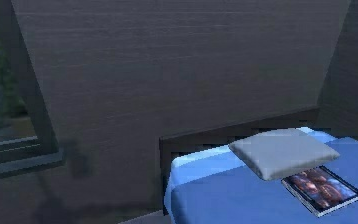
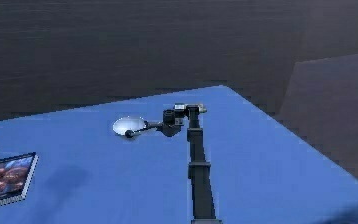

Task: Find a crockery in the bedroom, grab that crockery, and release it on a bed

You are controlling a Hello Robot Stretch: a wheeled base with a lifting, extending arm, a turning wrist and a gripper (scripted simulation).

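While the arm [image 2: 197,165] reaches over the blue bed [image 2: 277,165], the gripper [image 2: 152,127] meets a pale round dish [image 2: 129,126], prob. the crockery; can't tell if it's held. Step 3, release: next needs dish settled on the bed.

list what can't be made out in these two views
Arm side view: whether the tool holds the pale round thing on the bed, which lies at its tip. It is also too small to name.
Arm side view: book cut off by the left edge.
Forward view: window cut off by the left edge.
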